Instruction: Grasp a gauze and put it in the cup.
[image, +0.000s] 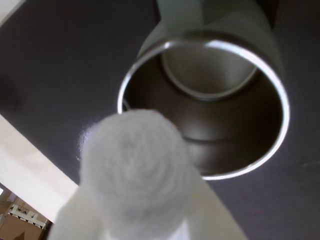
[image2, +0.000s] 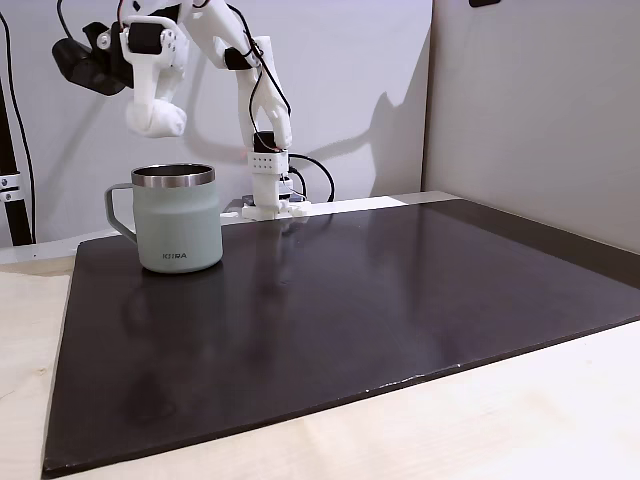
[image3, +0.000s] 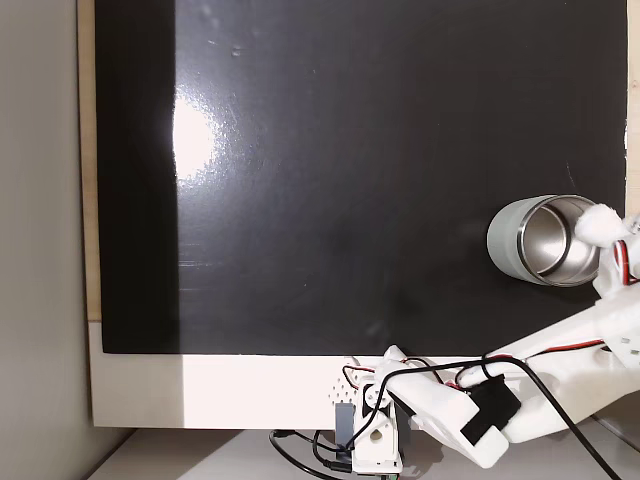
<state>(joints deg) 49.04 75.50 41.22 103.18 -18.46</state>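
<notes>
The black mat is covering most of the pale tabletop, and the cup is standing upright on it near its left edge in a fixed view, handle pointing left and steel interior showing in the wrist view. The white arm is reaching over from its base, its jaws closing on the gauze, which is hanging in the air above the cup's rim.
</notes>
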